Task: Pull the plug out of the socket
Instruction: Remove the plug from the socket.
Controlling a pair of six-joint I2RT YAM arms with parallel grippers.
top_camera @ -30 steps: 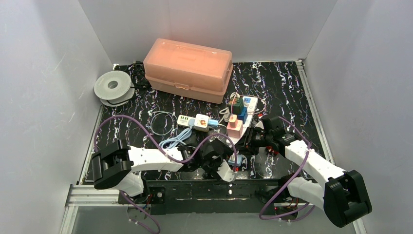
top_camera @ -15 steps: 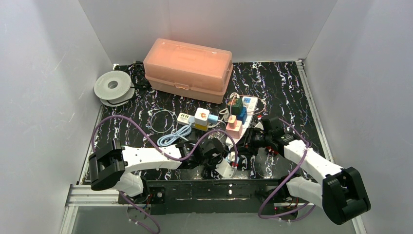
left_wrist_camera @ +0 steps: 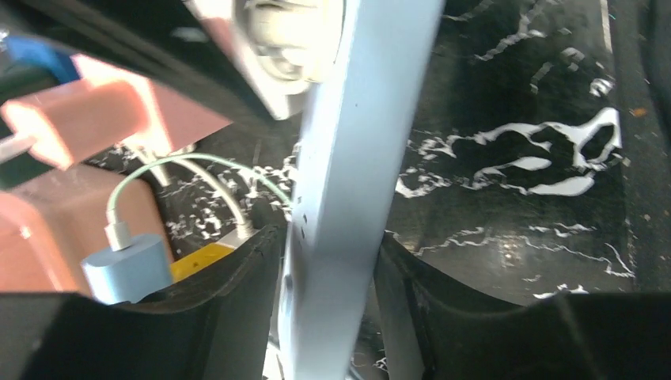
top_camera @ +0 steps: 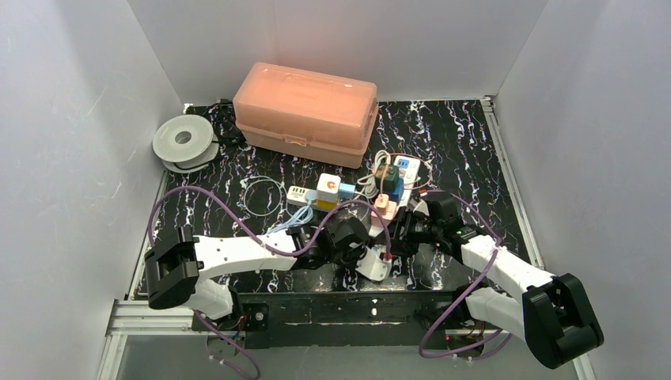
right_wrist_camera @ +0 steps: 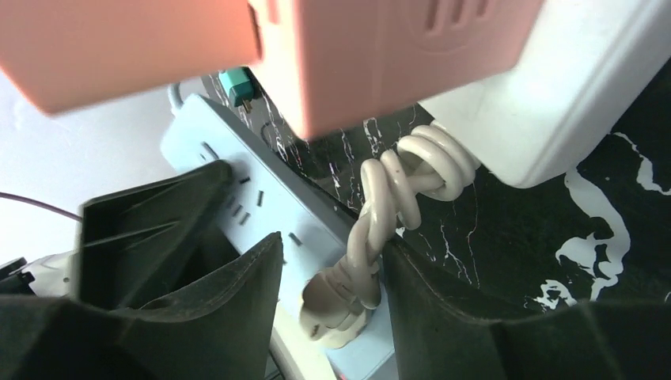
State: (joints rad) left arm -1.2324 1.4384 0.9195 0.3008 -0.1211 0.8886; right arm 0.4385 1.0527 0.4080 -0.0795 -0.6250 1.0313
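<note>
The socket is a pale blue-white power strip (top_camera: pixel 374 264) (left_wrist_camera: pixel 348 158) (right_wrist_camera: pixel 261 206) lying between my two arms. A pink adapter (top_camera: pixel 384 207), a blue plug (top_camera: pixel 394 188) and a green plug (top_camera: pixel 385 172) stand on another white strip behind it. My left gripper (top_camera: pixel 358 237) (left_wrist_camera: pixel 328 253) is shut on the strip's body, one jaw against each side. A cream plug (right_wrist_camera: pixel 348 297) with a twisted cream cord (right_wrist_camera: pixel 396 190) sits on the strip's face. My right gripper (top_camera: pixel 405 229) (right_wrist_camera: pixel 332 253) stands open around that plug, with a gap at its left finger and the cord brushing the right one.
A peach toolbox (top_camera: pixel 308 112) stands at the back and a white spool (top_camera: pixel 183 141) at the back left. A white charger with a yellow cube (top_camera: pixel 327 188) and a thin coiled cable (top_camera: pixel 261 196) lie left of the strip. Grey walls enclose the table.
My left gripper has swung right and closed on the strip. The other strip and its plugs have shifted slightly right. The right gripper has stayed by the strip.
</note>
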